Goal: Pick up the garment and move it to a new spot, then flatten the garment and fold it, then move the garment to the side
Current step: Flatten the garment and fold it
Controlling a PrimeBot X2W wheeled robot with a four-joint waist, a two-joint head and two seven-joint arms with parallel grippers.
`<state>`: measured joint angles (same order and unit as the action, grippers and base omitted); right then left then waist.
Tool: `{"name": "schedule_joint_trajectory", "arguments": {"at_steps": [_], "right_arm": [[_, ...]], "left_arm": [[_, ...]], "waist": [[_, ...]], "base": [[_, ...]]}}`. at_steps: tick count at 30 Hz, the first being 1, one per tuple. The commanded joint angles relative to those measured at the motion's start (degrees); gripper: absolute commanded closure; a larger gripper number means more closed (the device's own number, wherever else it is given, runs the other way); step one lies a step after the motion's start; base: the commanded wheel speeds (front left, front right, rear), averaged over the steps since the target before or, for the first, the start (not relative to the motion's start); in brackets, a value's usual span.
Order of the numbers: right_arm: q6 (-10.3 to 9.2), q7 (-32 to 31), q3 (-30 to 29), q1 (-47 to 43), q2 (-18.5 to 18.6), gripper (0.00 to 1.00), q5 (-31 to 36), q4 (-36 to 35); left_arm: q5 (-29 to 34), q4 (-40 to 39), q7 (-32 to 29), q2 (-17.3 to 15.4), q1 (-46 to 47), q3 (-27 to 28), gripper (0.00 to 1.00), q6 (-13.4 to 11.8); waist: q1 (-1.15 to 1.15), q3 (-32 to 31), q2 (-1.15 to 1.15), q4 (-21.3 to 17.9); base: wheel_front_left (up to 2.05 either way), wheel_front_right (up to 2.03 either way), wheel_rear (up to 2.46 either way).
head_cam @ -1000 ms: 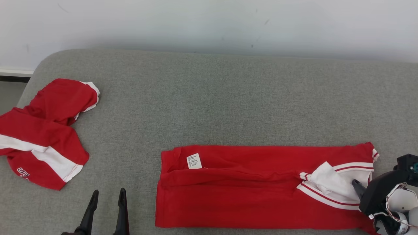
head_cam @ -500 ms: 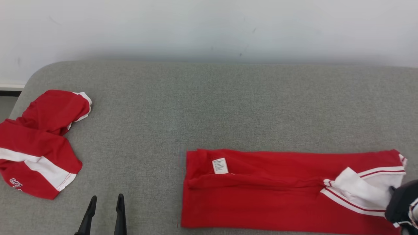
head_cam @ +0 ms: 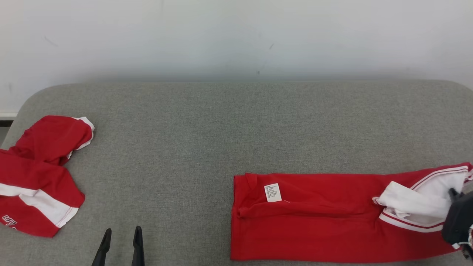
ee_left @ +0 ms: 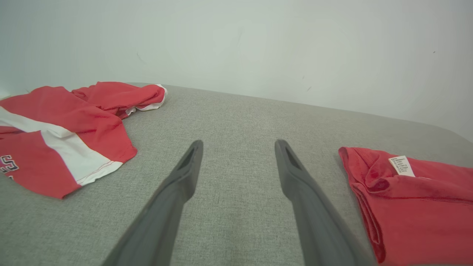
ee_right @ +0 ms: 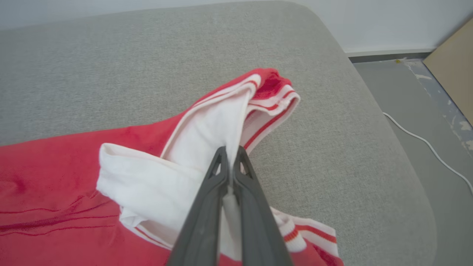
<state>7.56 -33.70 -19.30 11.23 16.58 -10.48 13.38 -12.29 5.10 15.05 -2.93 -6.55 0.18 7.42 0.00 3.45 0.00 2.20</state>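
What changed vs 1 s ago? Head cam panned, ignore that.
The right gripper closed on the white end of the folded red garment, raised it and dragged the garment toward the robot's right across the grey cushion. Unchanged: the left gripper is open and idle, and the crumpled red garment lies where it was.

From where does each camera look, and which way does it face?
Head view: on the robot's head, facing forward and down at the grey cushion and wall; left hand at the bottom, right hand at the right edge.
Left wrist view: low over the cushion, facing the wall along the open left hand.
Right wrist view: looking along the right hand, shut on the folded garment's white end.
Shared: head and left wrist views both show the crumpled garment and the label.
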Motion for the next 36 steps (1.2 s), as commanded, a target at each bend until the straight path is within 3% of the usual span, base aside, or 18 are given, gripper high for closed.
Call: {"name": "schedule_joint_trajectory", "arguments": {"at_steps": [1, 9, 15, 22, 36], "right_arm": [[-0.16, -0.9, 2.7, -1.1, -1.1, 1.00, -0.7, -2.6], [-0.15, -3.3, 13.9, -3.1, -4.1, 1.00, -2.8, -9.8], [-0.15, -5.0, 23.8, -1.8, -6.0, 1.00, -4.9, -10.9], [-0.15, -4.2, 33.4, 2.7, -8.8, 1.00, -6.6, -4.9], [-0.15, -0.3, 41.5, 11.5, -13.5, 1.00, -7.9, 11.1]], "left_arm": [[-0.3, 0.2, 0.2, 0.1, -0.2, -0.1, 0.00, 0.1], [-0.8, 0.4, 0.2, 0.1, 0.3, -0.2, 0.00, 0.0], [-1.2, 0.7, 0.2, 0.1, 0.4, -0.2, 0.00, -0.2], [-1.6, 0.8, 0.2, 0.1, 1.0, -1.0, 0.00, -0.4], [-2.8, 1.4, 0.2, 0.0, 3.0, -3.3, 0.00, -0.7]], "waist": [[0.00, -0.3, 0.00, -0.2], [0.00, -0.7, 0.00, 0.0], [0.00, -1.0, 0.00, 0.4], [0.00, -0.6, 0.00, 1.8], [0.00, 1.1, 0.00, 6.3]], "base": [[0.00, 0.00, 0.00], [0.00, 0.00, 0.00], [0.00, 0.00, 0.00], [0.00, 0.00, 0.00], [0.00, 0.00, 0.00]]}}
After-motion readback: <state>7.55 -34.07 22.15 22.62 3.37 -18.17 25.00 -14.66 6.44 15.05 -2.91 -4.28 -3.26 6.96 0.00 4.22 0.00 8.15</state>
